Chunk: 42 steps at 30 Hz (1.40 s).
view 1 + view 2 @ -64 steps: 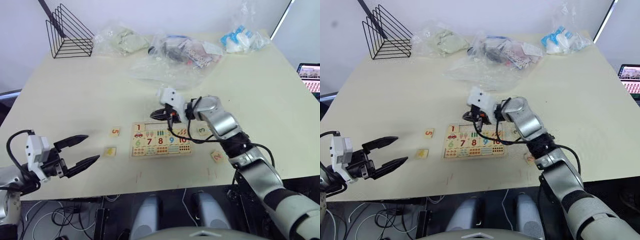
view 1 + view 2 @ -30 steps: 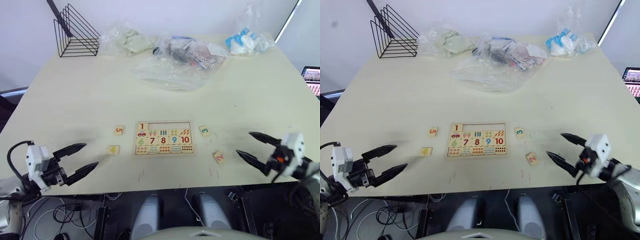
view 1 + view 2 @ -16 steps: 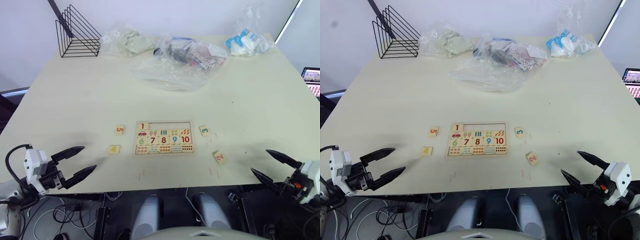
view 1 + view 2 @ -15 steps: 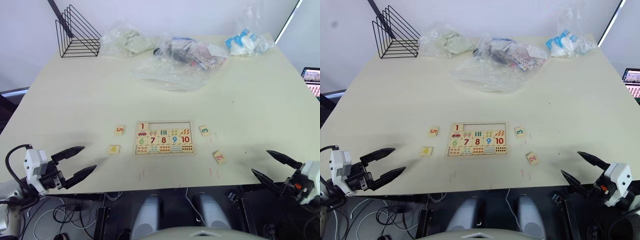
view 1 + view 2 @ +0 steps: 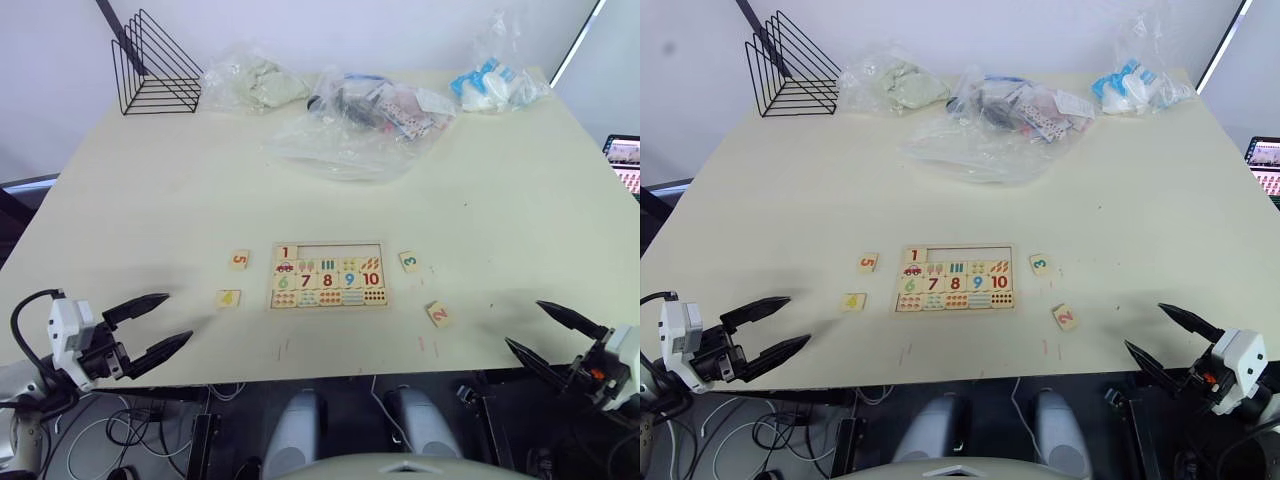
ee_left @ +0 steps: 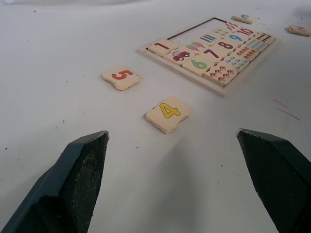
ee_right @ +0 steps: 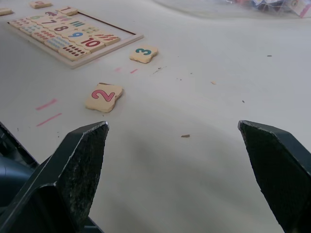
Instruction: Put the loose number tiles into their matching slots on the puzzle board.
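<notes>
Loose pale wooden number tiles 2 (image 7: 104,96) and 3 (image 7: 144,53) are lying ahead of the wide-open, empty right hand (image 5: 1165,339), which I judge is needing to reach for tile 2 next, while the left hand (image 5: 157,325) is hovering open and empty near the 4 tile (image 6: 168,113).

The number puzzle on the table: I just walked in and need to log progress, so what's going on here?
Nothing is being held. Both end effectors, left and right, hang open at the table's near edge. On the puzzle board, the 1 tile sits in the top strip. Tiles 5 and 4 lie loose to its left, 3 and 2 to its right.
</notes>
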Tool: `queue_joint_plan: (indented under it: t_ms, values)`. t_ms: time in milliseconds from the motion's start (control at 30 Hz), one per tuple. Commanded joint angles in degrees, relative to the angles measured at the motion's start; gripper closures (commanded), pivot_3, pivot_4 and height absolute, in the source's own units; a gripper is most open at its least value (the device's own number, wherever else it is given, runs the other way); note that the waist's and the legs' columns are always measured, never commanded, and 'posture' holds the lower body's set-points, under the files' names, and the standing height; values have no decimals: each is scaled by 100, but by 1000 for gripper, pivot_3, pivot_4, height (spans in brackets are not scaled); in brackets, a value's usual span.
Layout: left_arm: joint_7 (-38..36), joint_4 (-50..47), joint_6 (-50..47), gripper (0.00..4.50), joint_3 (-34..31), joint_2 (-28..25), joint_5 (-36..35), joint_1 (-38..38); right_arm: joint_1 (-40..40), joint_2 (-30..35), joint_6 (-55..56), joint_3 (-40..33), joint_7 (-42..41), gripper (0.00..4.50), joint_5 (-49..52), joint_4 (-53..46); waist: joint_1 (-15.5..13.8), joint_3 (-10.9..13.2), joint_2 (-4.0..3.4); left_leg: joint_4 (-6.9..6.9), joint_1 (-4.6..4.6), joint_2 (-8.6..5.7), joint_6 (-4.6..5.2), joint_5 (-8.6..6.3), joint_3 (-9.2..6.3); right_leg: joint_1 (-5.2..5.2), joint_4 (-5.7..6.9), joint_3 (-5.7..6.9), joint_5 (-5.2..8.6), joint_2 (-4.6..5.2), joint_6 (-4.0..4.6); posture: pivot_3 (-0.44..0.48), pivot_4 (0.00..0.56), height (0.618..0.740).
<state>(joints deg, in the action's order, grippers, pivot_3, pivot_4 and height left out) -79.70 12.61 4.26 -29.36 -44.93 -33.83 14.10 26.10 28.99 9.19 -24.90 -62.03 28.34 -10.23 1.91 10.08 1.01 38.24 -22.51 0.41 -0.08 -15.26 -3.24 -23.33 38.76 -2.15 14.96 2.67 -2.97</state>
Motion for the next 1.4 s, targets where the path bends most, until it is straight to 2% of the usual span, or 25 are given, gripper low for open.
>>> queue_joint_plan:
  t_ms: [33, 500, 700, 1000, 1200, 1400]
  values:
    - [-36, -4, 58, 0, -195, -66, -69, -20, 14, 43, 124, -24, 17, 18, 77, -55, -1, 0, 0, 0, 0, 0, 0, 0, 0, 0, 0, 0, 0, 0, 0, 0, 150, 740]
    - [-197, 67, 114, 0, -100, -67, -19, -156, -45, 57, 189, 88, 11, 18, 32, -12, -3, -1, 0, 1, 1, -1, 0, 0, 2, 1, 2, 0, 0, 0, 0, 0, 150, 740]
    - [-340, 63, 186, 0, -26, -87, 12, -285, -62, 261, 118, 270, -208, 18, 33, -6, -3, -1, 1, 1, 2, -1, 0, 0, 6, 1, 4, -1, 0, 0, 0, 0, 150, 740]
    - [-567, -631, 65, 0, 247, -113, -105, -457, -204, 441, -54, 648, -175, 18, -59, -363, -6, -1, 1, 4, 5, -1, 0, 0, 21, 5, 4, 0, 0, -1, 0, 0, 150, 740]
    - [-762, -787, 0, 0, 332, -126, -147, -503, -254, 454, -184, 897, 43, 18, -104, -621, -23, -1, 0, 6, 10, -1, 0, 0, 21, 11, 5, 1, 0, -1, 0, 0, 150, 740]
    - [-918, -898, -82, 0, 376, -149, -202, -584, -613, 694, -247, 1065, -163, 18, -92, -483, -22, -1, 1, 7, 11, -2, 0, 0, 23, 13, 5, 1, 0, -2, 0, 0, 150, 740]
